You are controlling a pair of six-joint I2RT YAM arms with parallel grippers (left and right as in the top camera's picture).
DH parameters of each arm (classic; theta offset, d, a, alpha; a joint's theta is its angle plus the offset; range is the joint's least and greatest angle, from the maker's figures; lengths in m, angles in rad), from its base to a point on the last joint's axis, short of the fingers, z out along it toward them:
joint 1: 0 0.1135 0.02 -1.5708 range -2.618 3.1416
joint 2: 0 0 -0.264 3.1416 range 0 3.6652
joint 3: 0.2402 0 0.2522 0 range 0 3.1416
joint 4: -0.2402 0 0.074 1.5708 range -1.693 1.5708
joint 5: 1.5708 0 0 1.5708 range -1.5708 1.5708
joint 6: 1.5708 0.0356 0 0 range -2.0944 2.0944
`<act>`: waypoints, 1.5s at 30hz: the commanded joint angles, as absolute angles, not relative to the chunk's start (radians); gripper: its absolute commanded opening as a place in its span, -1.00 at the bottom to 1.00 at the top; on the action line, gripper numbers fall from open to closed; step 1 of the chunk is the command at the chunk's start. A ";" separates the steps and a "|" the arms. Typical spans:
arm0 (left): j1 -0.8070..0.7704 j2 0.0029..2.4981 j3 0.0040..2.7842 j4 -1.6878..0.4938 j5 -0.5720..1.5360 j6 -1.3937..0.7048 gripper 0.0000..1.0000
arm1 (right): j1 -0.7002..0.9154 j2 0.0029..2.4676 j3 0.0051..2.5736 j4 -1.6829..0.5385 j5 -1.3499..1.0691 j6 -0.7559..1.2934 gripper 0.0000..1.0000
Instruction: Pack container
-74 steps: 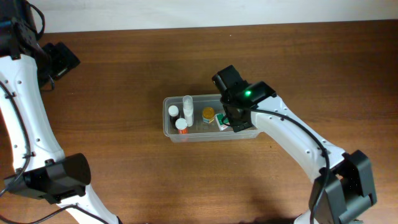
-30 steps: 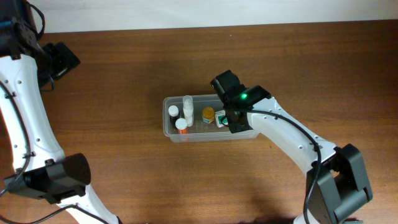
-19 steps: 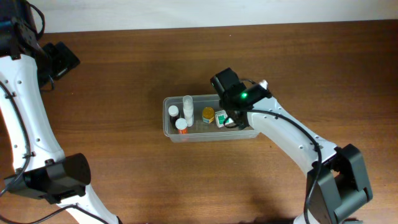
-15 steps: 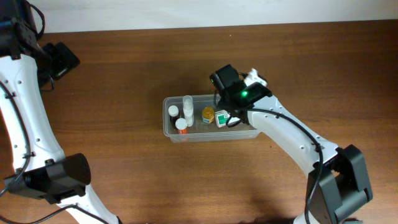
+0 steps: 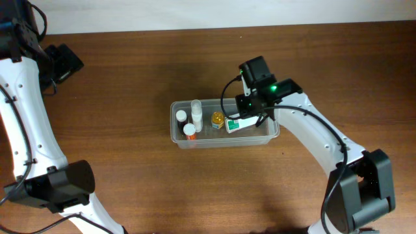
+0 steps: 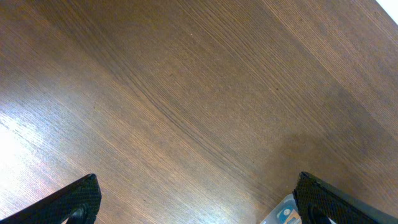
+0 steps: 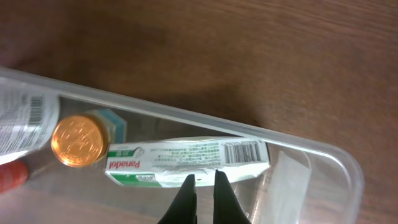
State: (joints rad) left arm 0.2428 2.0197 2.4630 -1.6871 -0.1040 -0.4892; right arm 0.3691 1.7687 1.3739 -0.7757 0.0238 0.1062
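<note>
**One clear tub at mid-table, right fingers clenched above it**

One shallow tub [image 5: 174, 127] of clear, see-through plastic sits near the middle of the brown wooden table [image 5: 130, 175]. It is rectangular, with rounded corners and a raised rim all round, and the wood grain shows through its walls and floor. Seen from overhead, its long axis runs left to right, roughly level with the table's far edge, and its open side faces up. From the right wrist, the rim [image 7: 336, 155] crosses the picture on a slant, with a rounded corner at the right.

Several small things lie inside. At the left end are two white-capped bottles [image 5: 181, 116] and a taller clear tube [image 5: 196, 109]. Near the middle is a jar with a gold lid [image 5: 218, 119]. Just beside the jar, a white-and-green carton [image 5: 239, 123] lies flat, its length running much the same way as the tub's.

The right gripper [image 7: 202, 186] hangs over the right half of the tub, its fingers [image 7: 186, 193] clenched almost together with their tips over the near edge of the carton. Nothing shows between them, and whether they touch the carton cannot be told.

The left gripper [image 6: 196, 205] is well apart, over bare wood at the table's far left, its fingers spread wide and grasping nothing.
</note>
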 commanded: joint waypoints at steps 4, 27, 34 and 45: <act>0.245 2.010 2.473 -1.687 -0.101 -0.473 0.99 | 0.364 1.777 1.390 -0.762 -0.083 -0.022 -0.92; 0.245 2.010 2.473 -1.687 -0.101 -0.473 0.99 | 0.363 1.822 1.163 -0.513 -0.045 0.182 -0.92; 0.245 2.010 2.473 -1.687 -0.101 -0.473 0.99 | 0.363 1.819 1.158 -0.545 -0.046 0.181 -0.92; 0.245 2.010 2.473 -1.687 -0.101 -0.473 0.99 | 0.364 1.735 1.158 -0.656 -0.049 0.181 -0.92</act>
